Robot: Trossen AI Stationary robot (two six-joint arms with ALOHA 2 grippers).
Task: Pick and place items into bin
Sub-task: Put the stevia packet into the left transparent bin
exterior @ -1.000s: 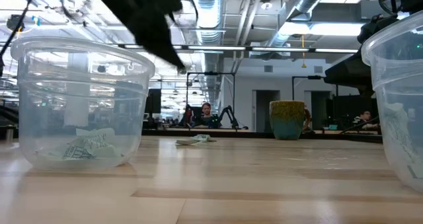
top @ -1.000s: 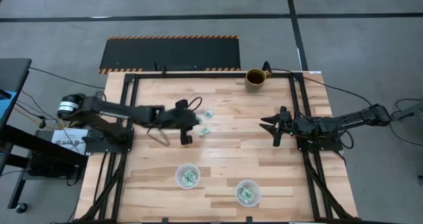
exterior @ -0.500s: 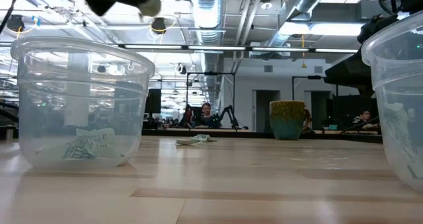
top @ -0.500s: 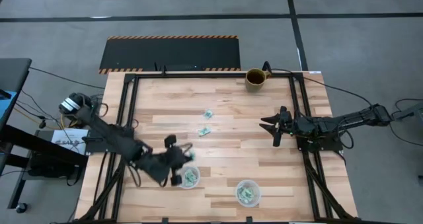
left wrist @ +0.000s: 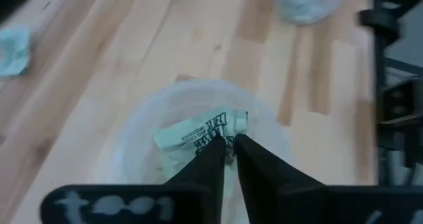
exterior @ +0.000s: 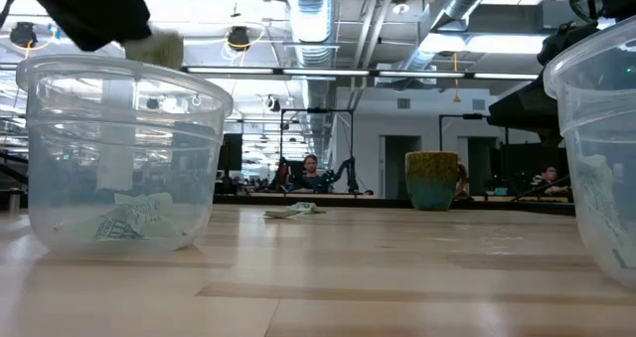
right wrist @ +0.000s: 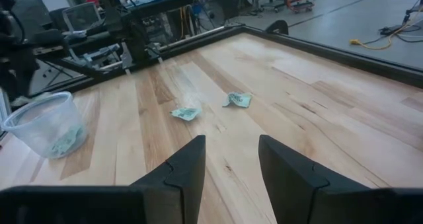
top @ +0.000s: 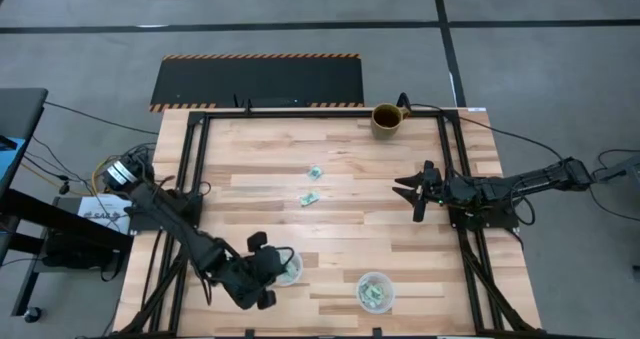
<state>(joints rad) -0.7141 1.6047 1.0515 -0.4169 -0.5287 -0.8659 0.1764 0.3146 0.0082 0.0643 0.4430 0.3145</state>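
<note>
Swung from table centre to hang over the near-left clear cup (top: 287, 268), left gripper (left wrist: 229, 139) w/ fingers just cracking apart on a whitish piece (left wrist: 238, 121) directly below tips, abt to drop; two more pieces (top: 313, 186) left mid-table; right gripper (right wrist: 228, 159) spread, idle.
</note>
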